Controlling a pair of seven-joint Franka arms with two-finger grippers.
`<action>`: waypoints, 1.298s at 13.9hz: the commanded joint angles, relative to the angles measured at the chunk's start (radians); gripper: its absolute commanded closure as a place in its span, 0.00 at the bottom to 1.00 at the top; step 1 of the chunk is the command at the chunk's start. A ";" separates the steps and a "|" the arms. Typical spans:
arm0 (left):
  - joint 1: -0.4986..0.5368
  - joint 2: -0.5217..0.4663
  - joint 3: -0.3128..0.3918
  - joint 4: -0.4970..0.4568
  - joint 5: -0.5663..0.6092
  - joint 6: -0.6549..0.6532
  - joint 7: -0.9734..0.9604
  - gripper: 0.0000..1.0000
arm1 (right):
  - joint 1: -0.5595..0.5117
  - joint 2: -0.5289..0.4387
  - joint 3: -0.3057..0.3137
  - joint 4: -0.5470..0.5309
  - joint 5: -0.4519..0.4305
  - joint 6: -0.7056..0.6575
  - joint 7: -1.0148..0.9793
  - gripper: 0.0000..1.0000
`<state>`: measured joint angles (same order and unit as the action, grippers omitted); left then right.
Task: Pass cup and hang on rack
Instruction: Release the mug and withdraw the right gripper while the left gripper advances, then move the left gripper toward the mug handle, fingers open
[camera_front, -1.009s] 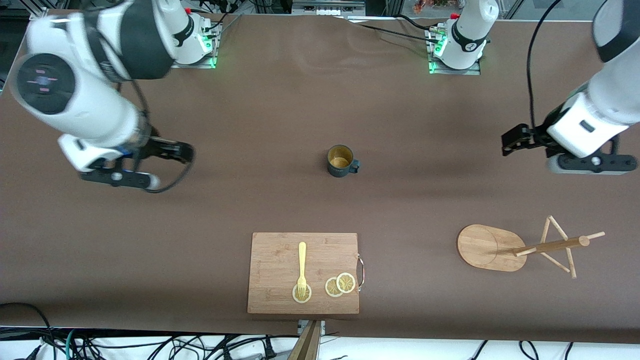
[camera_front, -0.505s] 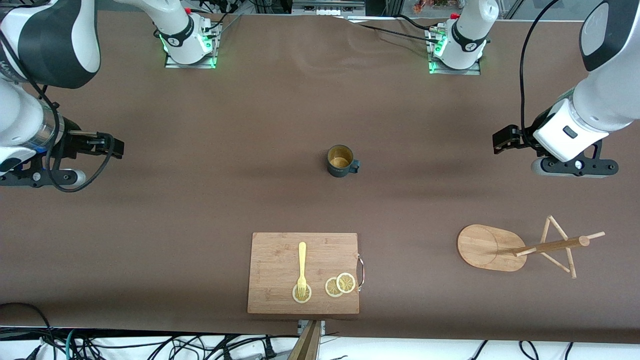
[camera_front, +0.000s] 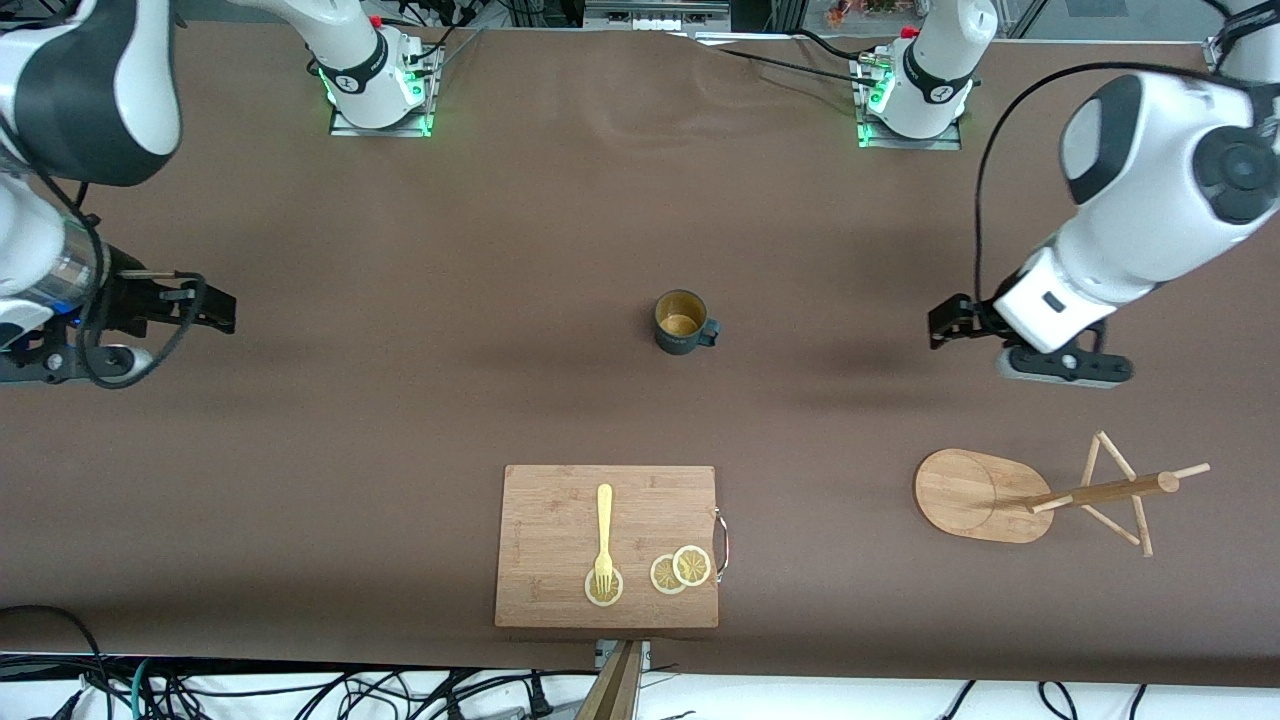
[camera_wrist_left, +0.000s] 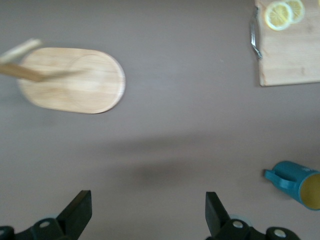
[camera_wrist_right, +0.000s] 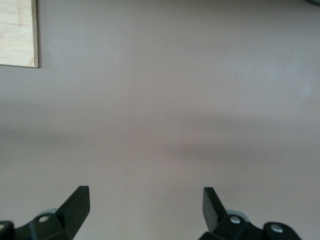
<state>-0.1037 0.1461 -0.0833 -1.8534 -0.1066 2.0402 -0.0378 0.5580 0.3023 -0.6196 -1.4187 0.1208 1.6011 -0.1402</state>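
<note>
Item: 2 Franka grippers, both empty, before any pickup.

Left gripper (camera_front: 940, 325), jaws spread wide, holds nothing and hangs over bare brown table (camera_front: 500, 250) between the cup (camera_front: 684, 322) and the rack (camera_front: 985, 495). Right gripper (camera_front: 205, 305), jaws equally wide and empty, waits over the table at its own arm's end. Cup: ribbed dark teal mug, upright at table centre, handle turned toward the left arm's end. Rack: wooden mug tree near the left arm's end, closer to the front camera than the cup. Bamboo cutting board (camera_front: 560, 520) carries 1 fork (camera_front: 603, 535) and 3 lemon slices (camera_front: 680, 570).
Risks, as judged: a pinch on the ribbed wall could slip or tip the cup; a poor handover could leave the handle blocked for the thin pegs.
Readable writing: none.
</note>
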 joint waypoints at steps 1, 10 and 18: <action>-0.001 -0.060 -0.023 -0.171 -0.079 0.148 0.131 0.00 | -0.217 -0.118 0.243 -0.097 -0.057 0.023 -0.033 0.00; 0.045 0.044 -0.062 -0.253 -0.531 0.229 0.989 0.00 | -0.560 -0.256 0.604 -0.256 -0.113 0.063 0.044 0.00; 0.156 0.110 -0.153 -0.316 -0.718 0.216 1.586 0.00 | -0.595 -0.299 0.610 -0.238 -0.122 0.003 0.048 0.00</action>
<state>0.0277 0.2224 -0.2080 -2.1691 -0.7715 2.2588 1.4100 -0.0246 0.0163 -0.0316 -1.6441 0.0151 1.6170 -0.1097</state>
